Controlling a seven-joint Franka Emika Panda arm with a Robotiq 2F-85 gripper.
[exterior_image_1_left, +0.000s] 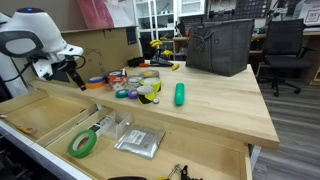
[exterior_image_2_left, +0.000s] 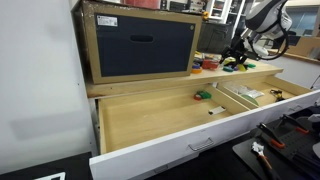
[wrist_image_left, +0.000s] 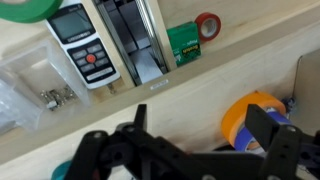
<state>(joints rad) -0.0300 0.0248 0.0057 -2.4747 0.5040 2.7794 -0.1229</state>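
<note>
In the wrist view my gripper comes in from the bottom, open, with bare wooden table top between its black fingers. A blue tape roll stacked on an orange roll lies by the right finger, partly hidden behind it. In an exterior view the gripper hangs over the table's left end, just left of the tape rolls. In an exterior view it shows small at the far right. Nothing is held.
The two open drawers below the table edge hold a green tape roll, a white force gauge, a green box, a red roll and a plastic bag. More tape rolls, a green cylinder and a black bin stand on the table.
</note>
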